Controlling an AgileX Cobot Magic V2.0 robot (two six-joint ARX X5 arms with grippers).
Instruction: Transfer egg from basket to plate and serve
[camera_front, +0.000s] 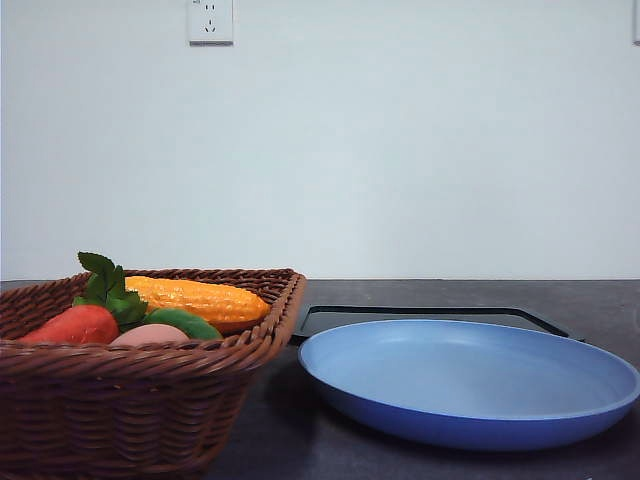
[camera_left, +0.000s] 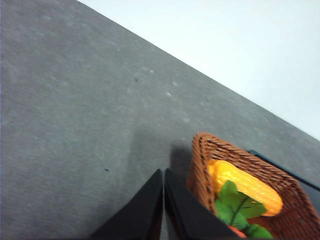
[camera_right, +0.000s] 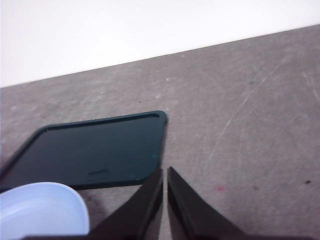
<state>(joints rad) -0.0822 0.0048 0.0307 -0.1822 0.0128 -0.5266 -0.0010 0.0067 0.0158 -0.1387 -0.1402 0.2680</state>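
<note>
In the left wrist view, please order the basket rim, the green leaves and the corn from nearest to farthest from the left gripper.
1. Basket rim, right beside the shut left gripper.
2. Green leaves, inside the basket.
3. Corn, lying beyond the leaves along the far side.

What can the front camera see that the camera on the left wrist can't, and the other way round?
The front view alone has the egg, the blue plate and a wall socket. The left wrist view alone has the left gripper, jaws closed together over bare table. Both share the basket, the corn and green leaves.
</note>
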